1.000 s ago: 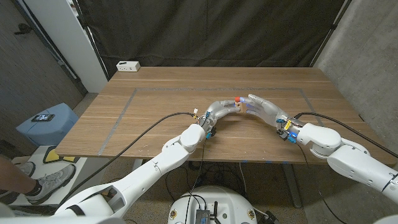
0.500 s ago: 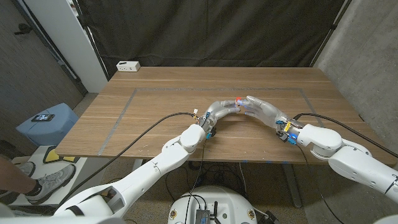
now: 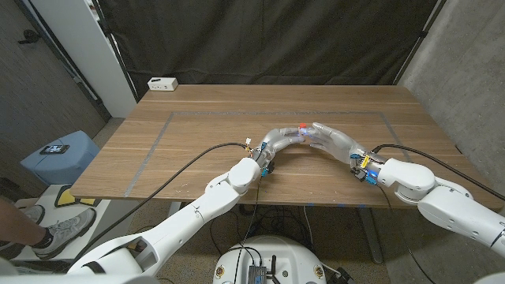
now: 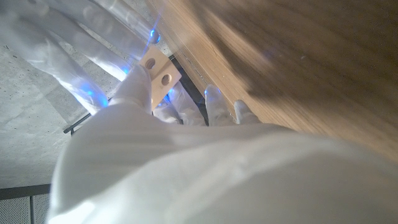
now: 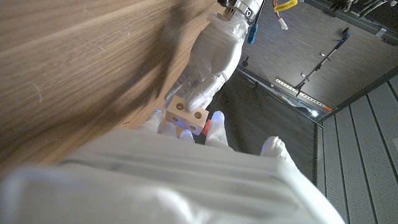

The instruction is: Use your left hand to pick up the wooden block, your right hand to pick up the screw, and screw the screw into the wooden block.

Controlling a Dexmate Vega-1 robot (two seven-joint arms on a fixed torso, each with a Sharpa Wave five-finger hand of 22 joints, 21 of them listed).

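We are at the joining step: our two hands meet over the middle of the table point(image 3: 197, 118), fingertips together. Our left hand point(image 3: 278, 141) holds the wooden block point(image 4: 158, 68), pinched between thumb and fingers and lifted clear of the tabletop. Our right hand point(image 3: 331, 137) reaches in from the three o'clock side of the block, its fingers pressed close to it. Whether it has the screw or the screw is already in the block's hole we cannot tell; a small red spot point(image 3: 302, 125) shows where the hands touch, at the twelve o'clock edge of the cluster, and that is its head.

Next, we judge, if the screw is in the hole, the right hand must let go and draw back while the left hand holds the block steady.

The head view gives the hands' meeting but hides the block behind fingers. The left wrist view shows two round holes in one pale face. The right wrist view shows that face from the opposite side, with the left hand point(image 5: 211, 56) gripping the block point(image 5: 188, 113) from behind.
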